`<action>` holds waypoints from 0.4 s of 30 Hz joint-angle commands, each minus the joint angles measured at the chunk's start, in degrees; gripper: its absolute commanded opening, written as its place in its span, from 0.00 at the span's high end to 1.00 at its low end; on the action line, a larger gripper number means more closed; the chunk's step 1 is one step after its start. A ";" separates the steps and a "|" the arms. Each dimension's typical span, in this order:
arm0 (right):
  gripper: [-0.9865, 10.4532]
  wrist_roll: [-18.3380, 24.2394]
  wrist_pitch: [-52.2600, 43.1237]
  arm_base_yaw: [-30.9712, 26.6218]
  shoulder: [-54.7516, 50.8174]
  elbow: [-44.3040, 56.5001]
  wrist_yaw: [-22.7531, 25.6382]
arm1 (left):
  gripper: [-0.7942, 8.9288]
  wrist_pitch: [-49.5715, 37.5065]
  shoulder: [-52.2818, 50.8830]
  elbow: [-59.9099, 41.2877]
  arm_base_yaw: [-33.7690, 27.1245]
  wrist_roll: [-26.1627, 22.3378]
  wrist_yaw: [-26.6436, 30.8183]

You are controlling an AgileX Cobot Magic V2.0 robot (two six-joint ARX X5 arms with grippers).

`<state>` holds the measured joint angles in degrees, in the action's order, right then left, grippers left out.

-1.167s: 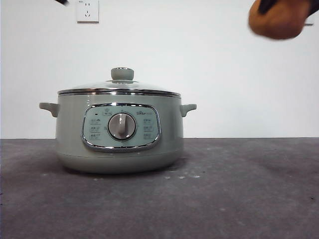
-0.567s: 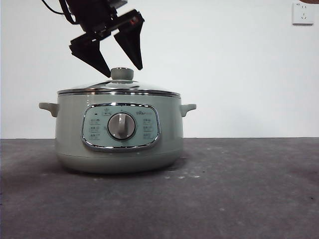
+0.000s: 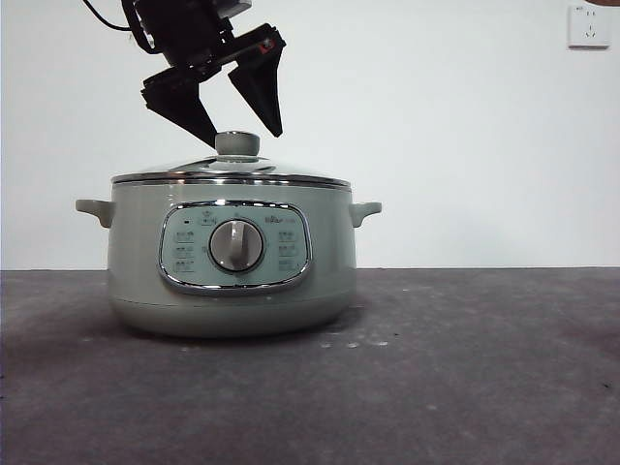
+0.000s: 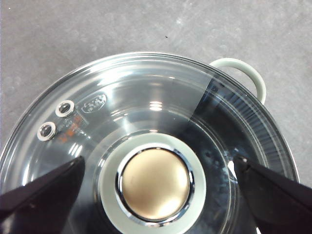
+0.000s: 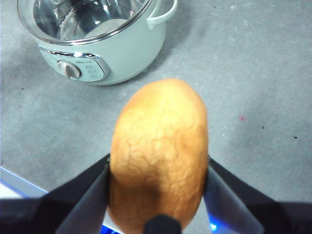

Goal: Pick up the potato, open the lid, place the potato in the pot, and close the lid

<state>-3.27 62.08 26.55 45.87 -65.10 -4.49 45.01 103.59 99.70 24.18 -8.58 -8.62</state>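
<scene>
Front view: the pot (image 3: 231, 257) stands on the grey tabletop (image 3: 465, 378) with the lid (image 3: 231, 170) seated on its rim. The left gripper (image 3: 238, 131) hangs directly over the lid's knob (image 3: 237, 143), jaws spread, one tip on each side of the knob and not touching it. Compared with half a second ago it has shifted only slightly; a second ago it was almost out of view, and the potato showed at the upper right, where it is now absent.

Left wrist view: the knob lies centred between the open jaws, above the clear glass lid and one side handle (image 4: 243, 73).

Right wrist view: the right gripper (image 5: 158, 195) is closed on the potato (image 5: 158, 156), held high and well to the right of the pot. The lid grasp appears imminent.
</scene>
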 commanded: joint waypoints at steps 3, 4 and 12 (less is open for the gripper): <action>0.92 -0.85 -0.28 0.02 -0.20 0.00 0.00 | 0.32 1.75 2.10 0.09 0.09 -0.63 -0.13; 0.92 -0.85 -0.26 0.02 -0.20 0.00 0.00 | 0.33 2.08 2.19 0.09 0.09 -0.61 -0.11; 0.92 -0.83 0.42 0.02 -0.17 0.00 0.00 | 0.64 1.84 2.19 0.09 0.00 0.04 -0.11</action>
<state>-3.68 62.59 26.55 45.87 -65.10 -4.49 46.61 105.21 99.77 23.99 -8.82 -7.84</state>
